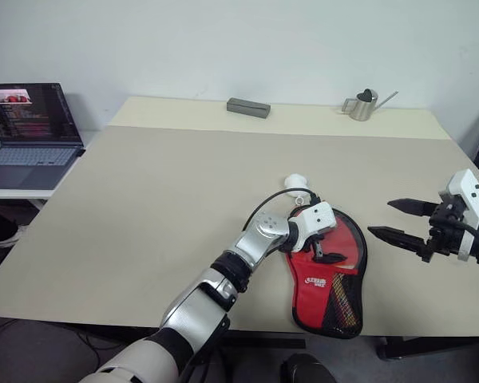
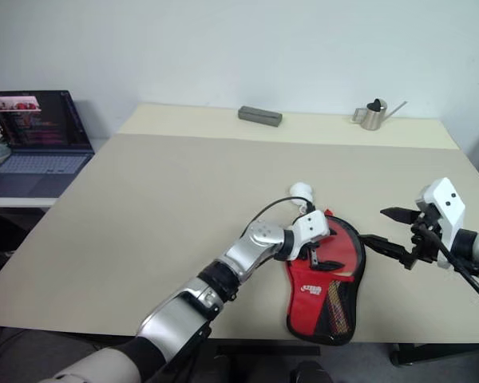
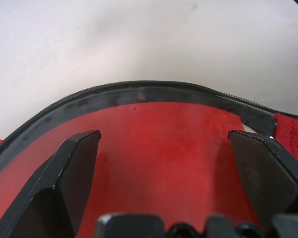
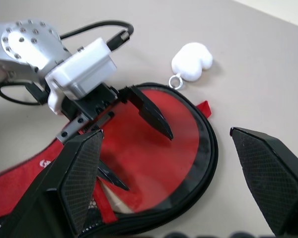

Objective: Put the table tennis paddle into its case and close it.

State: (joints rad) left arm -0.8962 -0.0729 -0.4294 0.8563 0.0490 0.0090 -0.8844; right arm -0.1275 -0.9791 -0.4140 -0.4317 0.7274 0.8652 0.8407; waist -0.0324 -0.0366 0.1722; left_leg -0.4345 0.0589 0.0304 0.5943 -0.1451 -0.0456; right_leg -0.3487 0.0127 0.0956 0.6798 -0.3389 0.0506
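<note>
Clearly spread wide: left pincer point(image 4: 134, 144), hovering low over the round red face of the case point(image 1: 335, 275), clamped on nothing. Likewise parted and empty: right pincer point(image 1: 399, 221), held just beside the case's rounded edge on the robot's right, apart from it. Case flat near the front edge of the bench point(image 1: 144, 207), narrow mesh-pocket end nearest the robot. White heart charm point(image 4: 191, 62) just beyond the rounded end, on the bench. Cannot tell where the paddle is. Farther off: grey block point(image 1: 248, 107), small metal watering can point(image 1: 362, 104), laptop point(image 1: 28, 132).
</note>
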